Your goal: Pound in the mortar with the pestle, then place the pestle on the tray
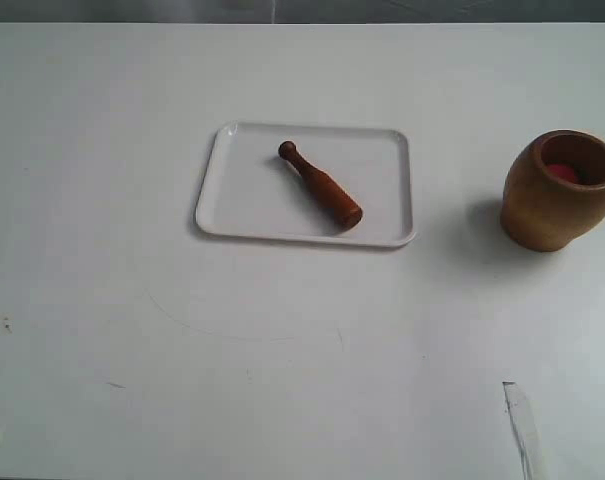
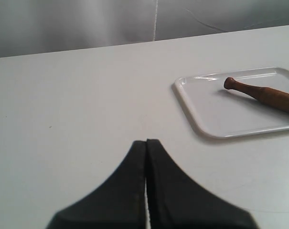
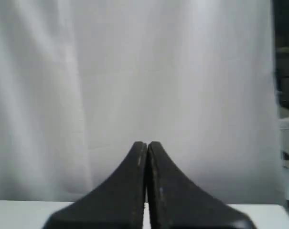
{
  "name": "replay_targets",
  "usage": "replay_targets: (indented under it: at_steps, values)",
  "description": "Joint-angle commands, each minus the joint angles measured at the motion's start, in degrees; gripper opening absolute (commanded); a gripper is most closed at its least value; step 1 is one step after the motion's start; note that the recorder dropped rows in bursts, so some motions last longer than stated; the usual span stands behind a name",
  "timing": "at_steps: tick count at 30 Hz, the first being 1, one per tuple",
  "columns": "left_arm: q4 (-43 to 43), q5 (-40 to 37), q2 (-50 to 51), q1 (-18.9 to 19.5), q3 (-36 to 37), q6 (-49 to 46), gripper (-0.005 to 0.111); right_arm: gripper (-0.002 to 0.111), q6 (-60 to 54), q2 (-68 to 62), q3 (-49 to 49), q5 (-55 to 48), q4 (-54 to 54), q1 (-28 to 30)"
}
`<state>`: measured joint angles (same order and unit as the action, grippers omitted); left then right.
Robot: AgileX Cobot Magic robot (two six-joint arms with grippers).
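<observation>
The reddish-brown pestle [image 1: 320, 185] lies flat and slantwise in the white tray [image 1: 244, 200], its small knob toward the far left corner. The left wrist view also catches the pestle [image 2: 261, 93] on the tray [image 2: 216, 114]. At the right edge of the exterior view stands the light-brown wooden mortar [image 1: 557, 195], upright, with something red inside. Neither arm appears in the exterior view. My left gripper [image 2: 146, 141] is shut and empty above bare table, well short of the tray. My right gripper [image 3: 147, 143] is shut, empty, and faces a white curtain.
The white table [image 1: 282, 350] carries faint scuffs and a strip of tape [image 1: 522, 425] near the front right edge. A grey-white curtain hangs behind the table's far edge.
</observation>
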<state>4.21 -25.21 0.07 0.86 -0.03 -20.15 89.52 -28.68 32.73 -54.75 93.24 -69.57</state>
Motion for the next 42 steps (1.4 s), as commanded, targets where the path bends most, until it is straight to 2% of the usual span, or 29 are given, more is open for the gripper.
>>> replay_targets:
  at_steps: [1, 3, 10, 25, 28, 37, 42]
  values:
    - [-0.4, 0.2, -0.1, -0.4, 0.0, 0.5, 0.000, 0.000, 14.1, 1.7, -6.6, 11.7, 6.7, -0.2]
    - [-0.4, 0.2, -0.1, -0.4, 0.0, 0.5, 0.000, 0.000, 18.6, 0.5, -8.9, 12.1, 6.7, -0.2]
    - [-0.4, 0.2, -0.1, -0.4, 0.0, 0.5, 0.000, 0.000, 18.8, 0.2, -9.5, 28.1, 6.7, -0.2]
    - [-0.4, 0.2, -0.1, -0.4, 0.0, 0.5, 0.000, 0.000, 17.3, 1.8, -12.2, 28.4, 6.6, -0.1]
    - [-0.4, 0.2, -0.1, -0.4, 0.0, 0.5, 0.000, 0.000, 18.6, 3.5, -13.8, 32.4, 6.6, 5.0]
    - [-0.4, 0.2, -0.1, -0.4, 0.0, 0.5, 0.000, 0.000, 21.1, 14.3, -21.1, 50.0, 6.6, 32.4]
    - [-0.4, 0.2, -0.1, -0.4, 0.0, 0.5, 0.000, 0.000, 21.7, 22.2, -25.2, 54.8, 6.6, 42.4]
